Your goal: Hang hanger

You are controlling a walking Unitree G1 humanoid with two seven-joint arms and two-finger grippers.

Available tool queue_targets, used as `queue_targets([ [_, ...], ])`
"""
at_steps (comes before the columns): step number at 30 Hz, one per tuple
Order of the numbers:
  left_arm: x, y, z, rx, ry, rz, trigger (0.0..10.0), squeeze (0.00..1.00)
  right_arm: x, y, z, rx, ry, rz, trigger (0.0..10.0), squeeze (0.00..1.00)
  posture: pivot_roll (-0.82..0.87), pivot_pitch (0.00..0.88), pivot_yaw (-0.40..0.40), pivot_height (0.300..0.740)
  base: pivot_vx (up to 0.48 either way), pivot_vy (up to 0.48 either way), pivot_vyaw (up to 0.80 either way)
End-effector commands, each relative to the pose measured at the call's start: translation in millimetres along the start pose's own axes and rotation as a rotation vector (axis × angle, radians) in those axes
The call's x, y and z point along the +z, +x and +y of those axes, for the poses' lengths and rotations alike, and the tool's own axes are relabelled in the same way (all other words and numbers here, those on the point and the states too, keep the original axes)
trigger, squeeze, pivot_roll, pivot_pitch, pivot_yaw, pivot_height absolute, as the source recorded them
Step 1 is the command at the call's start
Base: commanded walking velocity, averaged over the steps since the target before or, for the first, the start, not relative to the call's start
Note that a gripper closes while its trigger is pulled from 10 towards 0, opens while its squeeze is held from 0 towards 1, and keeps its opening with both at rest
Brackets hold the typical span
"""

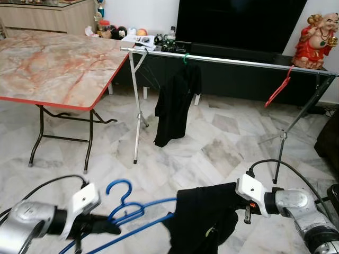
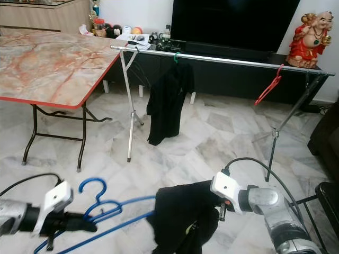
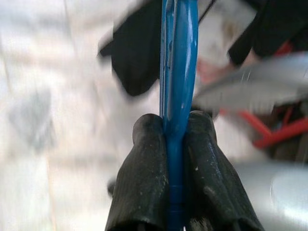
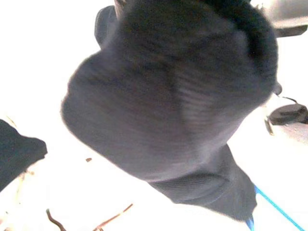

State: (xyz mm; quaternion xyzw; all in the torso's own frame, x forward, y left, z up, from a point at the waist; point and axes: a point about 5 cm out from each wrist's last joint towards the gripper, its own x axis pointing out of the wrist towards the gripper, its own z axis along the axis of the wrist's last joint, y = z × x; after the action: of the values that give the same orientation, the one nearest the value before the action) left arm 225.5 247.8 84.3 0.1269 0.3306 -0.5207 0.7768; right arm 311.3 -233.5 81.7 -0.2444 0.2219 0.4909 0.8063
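Left gripper (image 3: 175, 144) pinching blue hanger (image 1: 127, 209) tightly, right gripper (image 1: 235, 211) lying buried in black garment (image 1: 204, 217), its finger spread indiscernible, drying rail (image 1: 233, 62) spanning marble floor (image 1: 212, 137) beside folding table (image 1: 58, 63).

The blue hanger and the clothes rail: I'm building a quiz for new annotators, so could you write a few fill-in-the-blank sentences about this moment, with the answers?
1. The left gripper is shut on the ____ hanger.
2. On the rail, a black garment hangs from a ____ hook.
3. Near the rail's far right end hangs an empty ____ hanger.
4. The black cloth on the blue hanger drapes over the ____ gripper.

Missing words: blue; green; red; right
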Motion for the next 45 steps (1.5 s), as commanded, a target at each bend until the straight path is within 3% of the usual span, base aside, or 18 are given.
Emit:
queue_targets([
  [1, -9, 0.9, -1.7, -0.004, 0.013, 0.068, 0.0, 0.00, 11, -9.3, -13.0, -0.056, -0.026, -0.029, 0.0, 0.00, 0.12, 0.023, -0.090, 0.740, 0.000, 0.000, 0.00],
  [5, -29, 6.0, 1.8, 0.048, -0.005, 0.148, 0.0, 0.00, 14, -9.7, -15.2, -0.072, -0.033, -0.032, 0.0, 0.00, 0.12, 0.019, -0.089, 0.740, 0.000, 0.000, 0.00],
  [9, -51, 24.5, 19.0, 0.294, 0.018, 0.211, 0.5, 0.00, 18, -5.8, -20.6, -0.182, -0.008, -0.062, 0.0, 0.00, 0.12, 0.023, -0.092, 0.740, 0.000, 0.000, 0.00],
  [10, -59, 28.6, 23.2, 0.376, 0.007, 0.236, 1.4, 0.00, 21, -4.4, -23.6, -0.244, 0.015, -0.090, 0.0, 0.00, 0.12, 0.030, -0.097, 0.740, 0.000, 0.000, 0.00],
  [11, -66, 32.6, 24.5, 0.437, -0.014, 0.244, 7.2, 0.00, 22, -2.6, -26.0, -0.297, 0.078, -0.125, 0.0, 0.00, 0.11, 0.034, -0.102, 0.740, 0.000, 0.000, 0.00],
  [12, -66, 32.6, 24.5, 0.437, -0.014, 0.244, 7.2, 0.00, 22, -2.6, -26.0, -0.297, 0.078, -0.125, 0.0, 0.00, 0.11, 0.034, -0.102, 0.740, 0.000, 0.000, 0.00],
  [13, -83, 42.5, 22.8, 0.575, -0.101, 0.251, 10.0, 0.00, 22, 2.0, -26.8, -0.399, 0.197, -0.208, 0.0, 0.00, 0.11, 0.039, -0.102, 0.740, 0.000, 0.000, 0.00],
  [16, -107, 55.3, 9.4, 0.726, -0.285, 0.224, 10.0, 0.00, 13, 7.0, -23.7, -0.574, 0.386, -0.296, 0.0, 0.00, 0.10, 0.055, -0.099, 0.740, 0.000, 0.000, 0.00],
  [20, -132, 62.0, -8.6, 0.831, -0.391, 0.266, 10.0, 0.00, 5, 8.2, -15.8, -0.755, 0.488, -0.347, 0.0, 0.00, 0.09, 0.063, -0.087, 0.740, 0.000, 0.000, 0.00],
  [23, -151, 67.9, -25.6, 0.933, -0.572, 0.262, 10.0, 0.00, -5, 3.4, -8.9, -1.011, 0.783, -0.477, 0.0, 0.00, 0.06, 0.059, -0.083, 0.740, 0.000, 0.000, 0.00],
  [27, -156, 72.9, -33.0, 0.973, -0.625, 0.273, 10.0, 0.00, -8, 2.3, 2.8, -1.052, 0.735, -0.438, 0.0, 0.00, 0.07, 0.058, -0.081, 0.740, 0.000, 0.000, 0.00],
  [29, -163, 78.0, -43.4, 1.041, -0.805, 0.222, 10.0, 0.00, -14, -3.8, 15.3, -1.139, 0.641, -0.356, 0.0, 0.00, 0.07, 0.046, -0.081, 0.740, 0.000, 0.000, 0.00],
  [30, -163, 78.0, -43.4, 1.041, -0.805, 0.222, 10.0, 0.00, -14, -3.8, 15.3, -1.139, 0.641, -0.356, 0.0, 0.00, 0.07, 0.046, -0.081, 0.740, 0.000, 0.000, 0.00],
  [35, -167, 83.9, -52.5, 1.067, -0.871, 0.207, 10.0, 0.00, -16, -17.1, 25.4, -1.298, 0.800, -0.397, 0.1, 0.00, 0.06, 0.026, -0.079, 0.740, 0.000, 0.000, 0.00],
  [36, -167, 87.8, -55.4, 1.048, -0.878, 0.203, 10.0, 0.00, -8, -12.2, 30.9, -1.261, 0.756, -0.391, 8.6, 0.00, 0.06, 0.023, -0.071, 0.740, 0.000, 0.000, 0.00],
  [37, -166, 90.0, -56.7, 1.039, -0.868, 0.207, 10.0, 0.00, -3, -7.8, 34.3, -1.222, 0.705, -0.386, 10.0, 0.00, 0.07, 0.021, -0.069, 0.740, 0.000, 0.000, 0.00],
  [41, -166, 91.8, -58.1, 1.040, -0.871, 0.199, 10.0, 0.00, 8, 1.9, 42.4, -1.161, 0.626, -0.384, 10.0, 0.00, 0.08, 0.010, -0.066, 0.740, 0.000, 0.000, 0.00],
  [45, -166, 90.6, -57.4, 1.052, -0.874, 0.202, 10.0, 0.00, 8, 1.1, 39.9, -1.237, 0.715, -0.398, 10.0, 0.00, 0.08, 0.000, -0.059, 0.740, 0.000, 0.000, 0.00],
])
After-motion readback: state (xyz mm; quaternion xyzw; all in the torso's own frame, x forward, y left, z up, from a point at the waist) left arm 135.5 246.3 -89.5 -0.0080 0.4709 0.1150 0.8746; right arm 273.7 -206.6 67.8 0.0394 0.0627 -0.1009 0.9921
